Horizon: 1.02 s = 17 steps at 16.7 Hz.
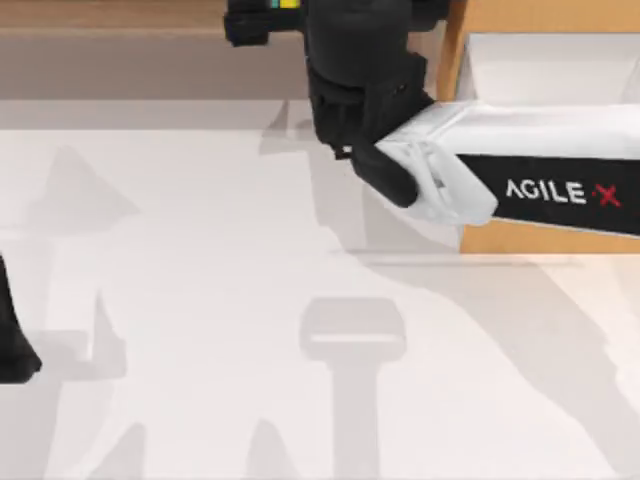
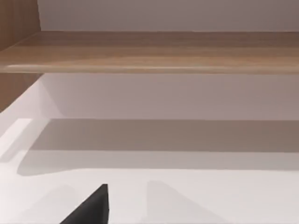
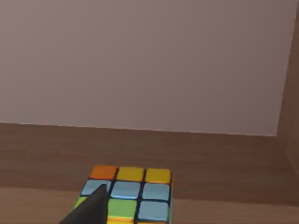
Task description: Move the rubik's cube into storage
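Right pincer (image 3: 93, 205) at rubik's cube (image 3: 128, 193), on wooden shelf (image 3: 210, 158).

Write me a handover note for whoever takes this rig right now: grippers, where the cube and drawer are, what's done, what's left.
Right gripper: at the back of the table by the long brown shelf, reaching toward the rubik's cube. Whether it grips the cube cannot be told.
Left gripper: parked at the table's left edge.
The cube sits on the shelf, at the top view's upper edge, left of the drawer.
The drawer is at the right side of the table, open, white interior showing, no cube visible inside.
Done: right arm brought to the cube.
Left: confirm the grasp, carry the cube right, release it into the drawer.
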Motion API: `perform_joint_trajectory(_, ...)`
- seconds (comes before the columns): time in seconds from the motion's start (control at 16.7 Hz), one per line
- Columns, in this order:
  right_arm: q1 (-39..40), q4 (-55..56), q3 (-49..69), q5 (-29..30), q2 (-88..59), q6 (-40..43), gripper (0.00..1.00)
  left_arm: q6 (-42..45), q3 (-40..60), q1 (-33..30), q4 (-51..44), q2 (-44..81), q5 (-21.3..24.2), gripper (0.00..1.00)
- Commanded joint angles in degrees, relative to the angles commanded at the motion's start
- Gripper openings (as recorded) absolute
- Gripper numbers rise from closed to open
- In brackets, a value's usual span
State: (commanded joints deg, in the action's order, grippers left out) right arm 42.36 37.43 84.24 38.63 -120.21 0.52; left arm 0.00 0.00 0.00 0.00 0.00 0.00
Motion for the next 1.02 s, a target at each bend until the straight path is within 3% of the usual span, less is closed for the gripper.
perform_joint_trajectory(0.42, 3.68, 2.14, 16.92, 9.34, -21.08, -1.29, 1.00, 0.00, 0.00, 0.00, 0.00, 0.00, 0.00, 1.00)
perform_joint_trajectory(1.02, 2.69, 0.12, 20.79, 8.64, -22.87, -1.29, 1.00, 0.00, 0.00, 0.00, 0.00, 0.00, 0.00, 1.00)
